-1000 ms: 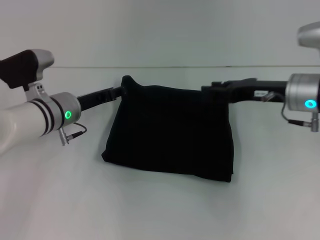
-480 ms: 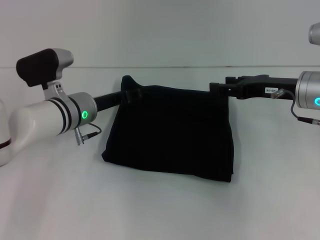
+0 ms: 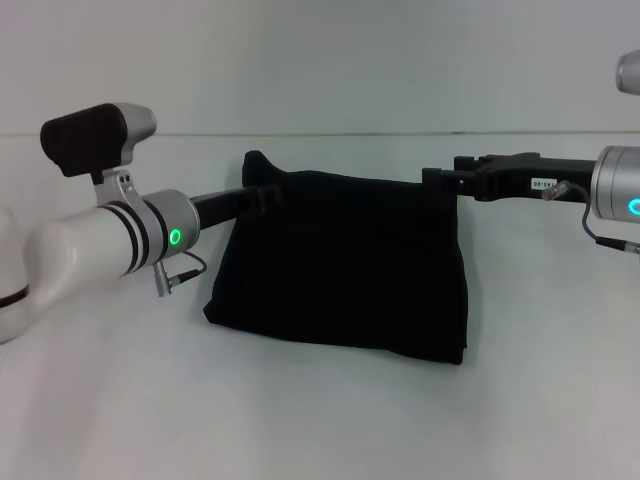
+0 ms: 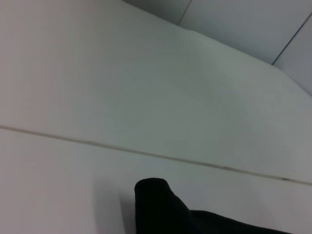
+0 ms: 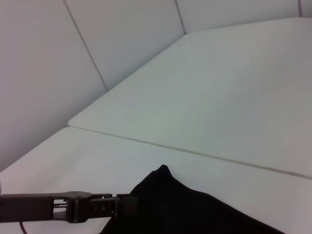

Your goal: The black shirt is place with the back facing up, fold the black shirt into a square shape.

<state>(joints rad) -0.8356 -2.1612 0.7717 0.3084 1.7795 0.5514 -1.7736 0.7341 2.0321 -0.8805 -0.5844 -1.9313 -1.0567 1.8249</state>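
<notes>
The black shirt [image 3: 340, 260] lies folded into a rough square in the middle of the white table [image 3: 320, 420]. No lettering shows on it. One far corner stands up in a small peak [image 3: 255, 160]. My left gripper [image 3: 270, 192] is at that far left corner, over the cloth's edge. My right gripper [image 3: 432, 181] is at the far right corner. The shirt's peak also shows in the left wrist view [image 4: 156, 204] and in the right wrist view [image 5: 185, 209], where the left gripper [image 5: 127, 206] touches the cloth's edge.
A seam in the tabletop runs just behind the shirt, and the table goes on beyond it. Bare tabletop lies in front of the shirt and on both sides under the arms.
My left arm has swung to the right, its gripper reaching further over the shirt's corner. My right gripper has drawn back a little to the right. The shirt has not moved.
</notes>
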